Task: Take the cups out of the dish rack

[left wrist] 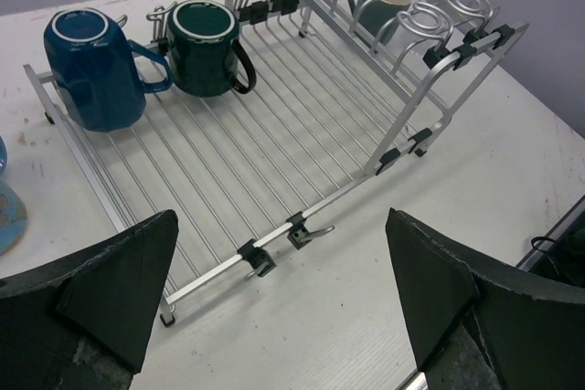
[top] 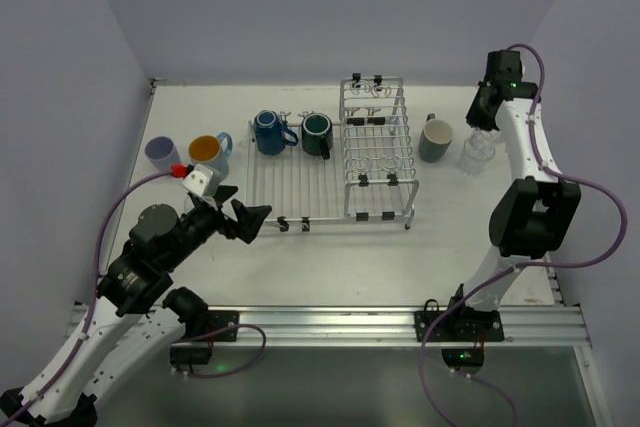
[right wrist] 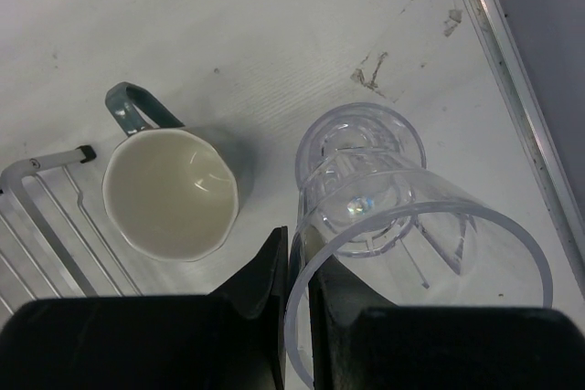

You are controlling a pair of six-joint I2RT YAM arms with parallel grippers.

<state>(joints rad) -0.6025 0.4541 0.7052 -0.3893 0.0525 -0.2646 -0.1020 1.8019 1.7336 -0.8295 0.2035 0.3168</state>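
Observation:
The silver wire dish rack (top: 300,182) (left wrist: 302,148) stands mid-table. A blue mug (top: 268,132) (left wrist: 91,66) and a dark green mug (top: 317,135) (left wrist: 206,47) stand on the far edge of its flat grid. My left gripper (top: 243,217) (left wrist: 279,289) hangs open just off the rack's near left corner, with nothing in it. A grey-green mug (top: 436,140) (right wrist: 172,191) stands on the table right of the rack. Beside it my right gripper (top: 481,130) (right wrist: 298,248) is shut on the rim of a clear glass (right wrist: 430,244), directly above a second clear glass (right wrist: 361,130).
A lavender tumbler (top: 162,154) and a light-blue mug (top: 209,155) with an orange inside stand on the table left of the rack. The rack's raised tined section (top: 377,147) is on its right side. The table's right edge (right wrist: 512,89) runs close to the glasses.

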